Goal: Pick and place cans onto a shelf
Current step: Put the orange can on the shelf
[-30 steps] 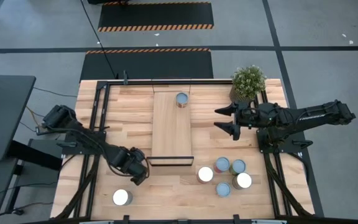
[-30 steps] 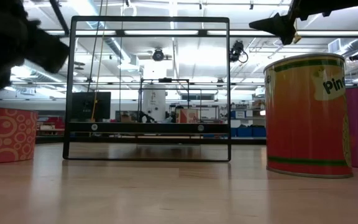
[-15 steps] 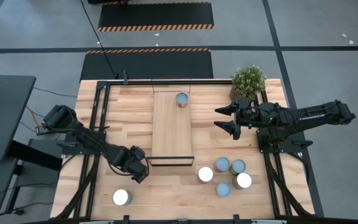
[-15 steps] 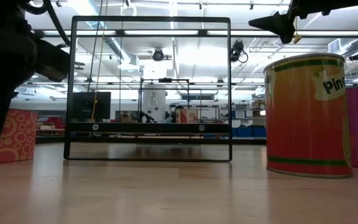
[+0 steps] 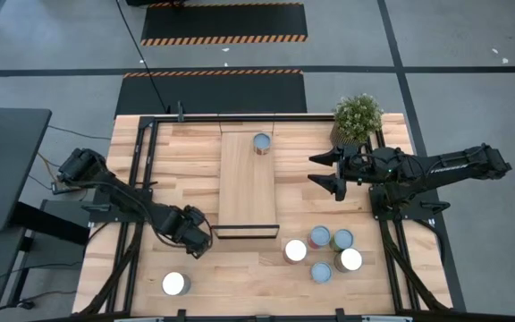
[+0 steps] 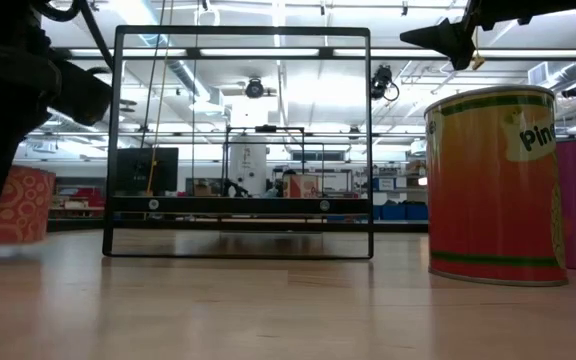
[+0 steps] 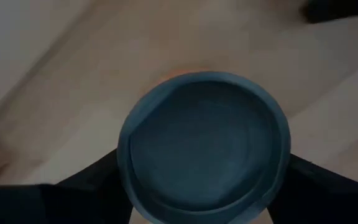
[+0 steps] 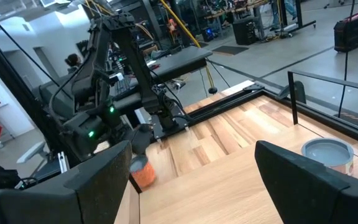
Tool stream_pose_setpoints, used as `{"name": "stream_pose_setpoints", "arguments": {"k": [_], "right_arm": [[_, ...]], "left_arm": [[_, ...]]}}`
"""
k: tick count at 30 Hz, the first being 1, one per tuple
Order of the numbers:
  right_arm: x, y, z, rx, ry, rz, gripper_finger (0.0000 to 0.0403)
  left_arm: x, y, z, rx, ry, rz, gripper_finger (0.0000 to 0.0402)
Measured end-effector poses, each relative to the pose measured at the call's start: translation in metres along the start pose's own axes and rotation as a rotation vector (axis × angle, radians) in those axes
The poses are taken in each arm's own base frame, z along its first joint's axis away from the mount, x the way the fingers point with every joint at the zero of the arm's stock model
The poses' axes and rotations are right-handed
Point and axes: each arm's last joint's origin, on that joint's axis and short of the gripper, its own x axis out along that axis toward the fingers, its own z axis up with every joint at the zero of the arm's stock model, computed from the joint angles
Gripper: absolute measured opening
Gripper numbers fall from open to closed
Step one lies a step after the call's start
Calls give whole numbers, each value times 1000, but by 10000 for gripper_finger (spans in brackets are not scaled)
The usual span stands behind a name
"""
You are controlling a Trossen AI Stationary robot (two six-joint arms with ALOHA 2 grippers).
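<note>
A round tin with a dull blue-grey lid (image 7: 204,146) sits pinched between the left gripper's (image 5: 195,241) dark fingers (image 7: 86,186), low and left of centre in the overhead frame just off the near corner of the shelf (image 5: 248,183), its orange patterned side (image 6: 13,205) at the left edge of the table-level picture. Another can (image 5: 261,143) stands at the upper end of that long pale board, five more (image 5: 323,251) cluster at lower right and a white-topped one (image 5: 176,283) sits at lower left. The right gripper (image 5: 322,173) hangs spread and empty at right of the shelf, below the potted plant (image 5: 357,117), over the planked wooden table (image 5: 186,152), with grey floor and striped mats beyond.
</note>
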Motion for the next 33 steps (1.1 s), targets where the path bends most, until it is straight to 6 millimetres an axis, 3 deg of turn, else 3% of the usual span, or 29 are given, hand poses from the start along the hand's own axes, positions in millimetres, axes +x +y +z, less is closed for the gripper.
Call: {"name": "stream_pose_setpoints", "arguments": {"k": [5,10,16,21,26,30,33], "right_arm": [[0,0,0,0,0,0,348],[0,0,0,-15,-1,0,348],[0,0,1,-24,-11,0,348],[0,0,2,-22,-17,2,348],[0,0,2,-21,-24,2,348],[0,0,3,-21,-30,-8,348],[0,-1,4,-22,-37,-12,348]], "left_arm": [[-26,30,11,-87,13,64,284],[-51,61,37,-334,12,7,285],[-60,85,74,-627,27,-106,285],[-64,87,108,-668,-125,-305,286],[-76,80,143,-586,-354,-540,286],[-86,71,170,-502,-472,-604,286],[-85,63,190,-439,-477,-551,286]]}}
